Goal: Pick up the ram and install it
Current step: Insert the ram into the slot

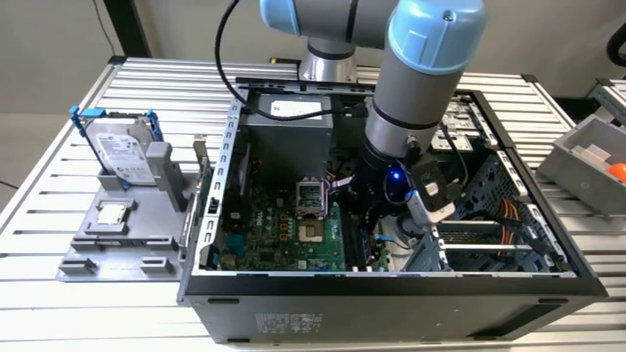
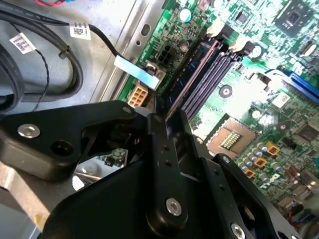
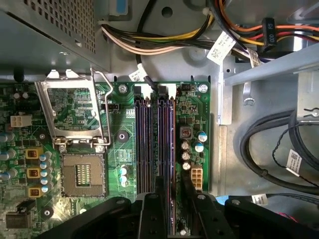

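My fingers (image 3: 167, 211) are open and have let go of the ram (image 3: 165, 149), which stands edge-on in its slot.

Even, bright overhead light; faint glare on the ribbed aluminium table (image 1: 59, 158). The open black computer case (image 1: 391, 297) is shadowed inside. Both wrist views are sharp.
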You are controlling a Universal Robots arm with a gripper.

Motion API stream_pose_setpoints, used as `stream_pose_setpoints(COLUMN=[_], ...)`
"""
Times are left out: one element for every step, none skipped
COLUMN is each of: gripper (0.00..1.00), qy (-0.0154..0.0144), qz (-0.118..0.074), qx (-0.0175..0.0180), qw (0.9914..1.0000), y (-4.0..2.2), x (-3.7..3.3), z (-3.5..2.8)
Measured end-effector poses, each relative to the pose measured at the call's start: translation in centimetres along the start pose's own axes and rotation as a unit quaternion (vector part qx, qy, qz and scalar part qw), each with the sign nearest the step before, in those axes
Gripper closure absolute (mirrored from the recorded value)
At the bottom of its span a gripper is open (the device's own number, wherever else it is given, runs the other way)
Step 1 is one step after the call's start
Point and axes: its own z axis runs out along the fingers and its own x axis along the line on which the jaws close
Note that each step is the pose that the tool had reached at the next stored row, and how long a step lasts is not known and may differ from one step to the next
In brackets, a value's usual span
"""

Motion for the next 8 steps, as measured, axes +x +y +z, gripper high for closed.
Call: stream_pose_setpoints(gripper=[0.0,0.0,0.0,0.0,0.0,0.0,0.0,0.0], qy=[0.0,0.0,0.0,0.0,0.0,0.0,0.0,0.0], qz=[0.0,0.0,0.0,0.0,0.0,0.0,0.0,0.0], qx=[0.0,0.0,0.0,0.0001,0.0,0.0,0.0,0.0], qw=[1.0,1.0,1.0,1.0,1.0,1.0,1.0,1.0], y=[-0.01,-0.01,-0.02,-0.03,-0.04,-0.04,-0.05,-0.06], x=[0.0,0.0,0.0,0.01,0.0,0.0,0.01,0.01], z=[-0.17,-0.31,-0.54,-0.82,-1.03,-1.17,-1.31,-1.51])
